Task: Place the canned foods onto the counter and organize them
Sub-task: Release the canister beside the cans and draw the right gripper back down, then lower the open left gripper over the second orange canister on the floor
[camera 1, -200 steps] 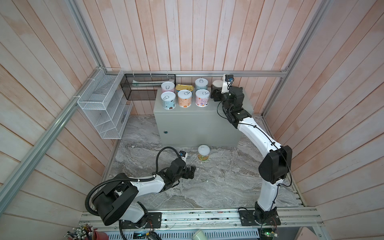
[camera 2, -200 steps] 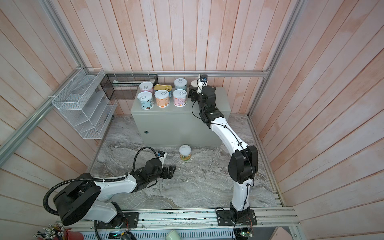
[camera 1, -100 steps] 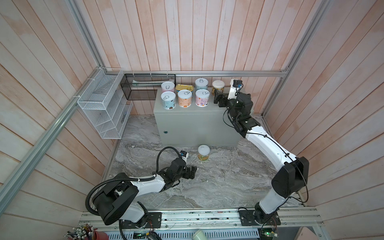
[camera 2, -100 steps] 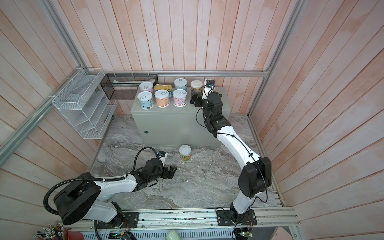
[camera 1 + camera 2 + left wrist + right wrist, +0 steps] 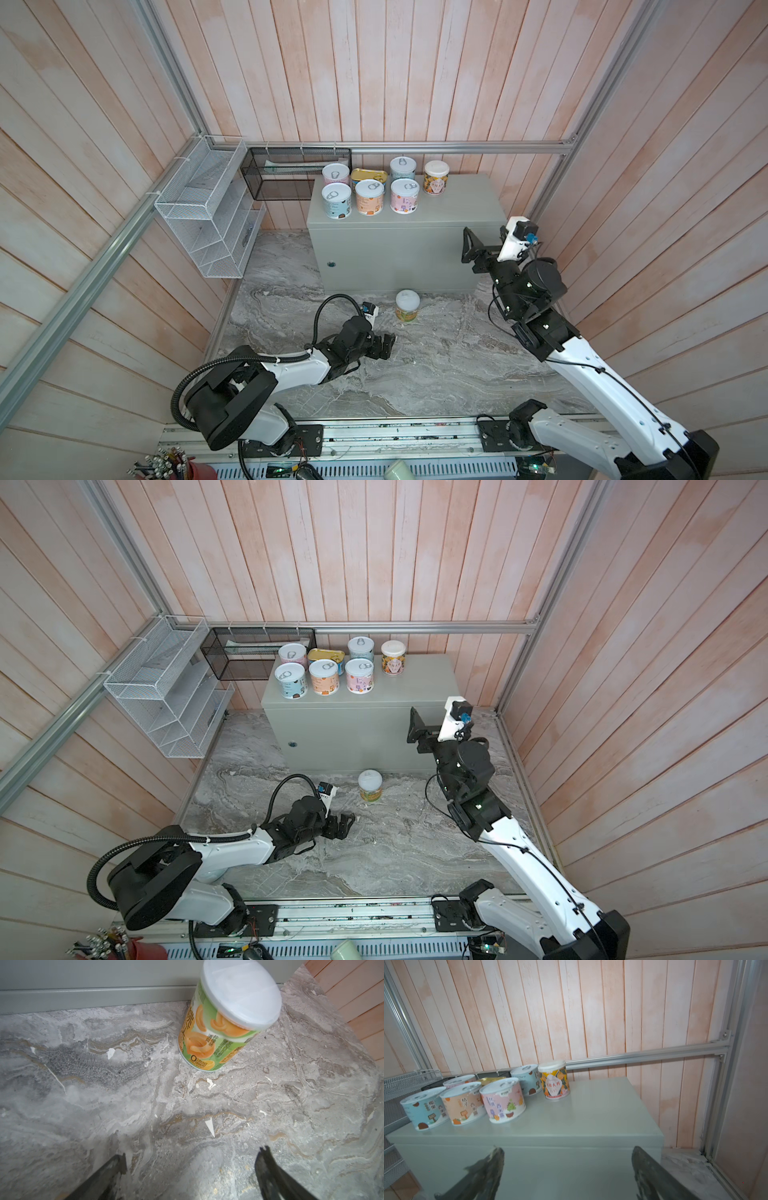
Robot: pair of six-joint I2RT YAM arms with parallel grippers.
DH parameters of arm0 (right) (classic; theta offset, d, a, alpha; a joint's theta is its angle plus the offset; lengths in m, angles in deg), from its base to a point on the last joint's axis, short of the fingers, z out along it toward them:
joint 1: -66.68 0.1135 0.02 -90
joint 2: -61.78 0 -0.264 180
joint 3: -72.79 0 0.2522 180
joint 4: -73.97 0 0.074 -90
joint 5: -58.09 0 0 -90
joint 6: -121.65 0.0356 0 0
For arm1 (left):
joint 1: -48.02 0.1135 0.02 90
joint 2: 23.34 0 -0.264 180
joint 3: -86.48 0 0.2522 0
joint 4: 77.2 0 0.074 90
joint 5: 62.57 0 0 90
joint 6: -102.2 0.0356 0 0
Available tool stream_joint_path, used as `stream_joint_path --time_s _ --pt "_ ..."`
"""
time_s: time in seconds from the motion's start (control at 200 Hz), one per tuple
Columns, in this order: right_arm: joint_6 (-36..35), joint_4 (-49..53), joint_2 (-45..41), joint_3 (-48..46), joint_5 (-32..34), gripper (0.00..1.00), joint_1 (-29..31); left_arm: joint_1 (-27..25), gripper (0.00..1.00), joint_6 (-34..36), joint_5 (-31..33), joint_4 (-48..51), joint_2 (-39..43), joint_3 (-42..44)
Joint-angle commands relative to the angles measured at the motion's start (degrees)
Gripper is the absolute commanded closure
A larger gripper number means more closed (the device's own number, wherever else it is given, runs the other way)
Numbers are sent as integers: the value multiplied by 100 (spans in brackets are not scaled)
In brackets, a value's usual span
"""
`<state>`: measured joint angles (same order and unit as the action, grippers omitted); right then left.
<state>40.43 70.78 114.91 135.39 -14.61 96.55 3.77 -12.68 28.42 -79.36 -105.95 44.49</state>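
- Top views both show plank walls (image 5: 374,62) closing in behind and beside the counter (image 5: 457,199), so I have little swing room at its right end.
- On the counter's top, the left half carries seven cans (image 5: 370,195) in two rows, and the right half is bare and flat.
- In front of the counter the marble floor (image 5: 436,374) lies level, with small white chips scattered on it.
- Left of the counter hang the wire racks (image 5: 208,224), clear of my reach.
- My right gripper (image 5: 467,249) hangs before the counter's right front, jaws wide and empty.
- My left gripper (image 5: 190,1159) sits low over the floor in front of the counter, jaws wide and empty.
- At the counter's foot the last can (image 5: 224,1018) stands upright, ahead of my left jaws. I judge this pickup is mine. I should go in level, straddle the label below the white lid and stop short of the counter's front. Then I close, lift straight up, and set it beside the white-lidded can (image 5: 554,1080).
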Motion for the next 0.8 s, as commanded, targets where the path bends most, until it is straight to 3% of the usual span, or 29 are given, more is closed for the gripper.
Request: stream_joint_path --time_s 0.0,0.31,0.63,0.79 --pt "449 -70 -428 -754 163 4 38 32 0 54 -120 -165 -23 -55" --pt "1115 -274 -1520 -2610 -55 2 36 38 0 300 -249 -20 209 -80" --pt "1439 -355 -2002 -3508 -518 2 34 37 0 523 -67 448 242 -467" --pt "1369 -770 -2108 -3946 -1324 2 36 32 0 441 -245 791 153 -877"
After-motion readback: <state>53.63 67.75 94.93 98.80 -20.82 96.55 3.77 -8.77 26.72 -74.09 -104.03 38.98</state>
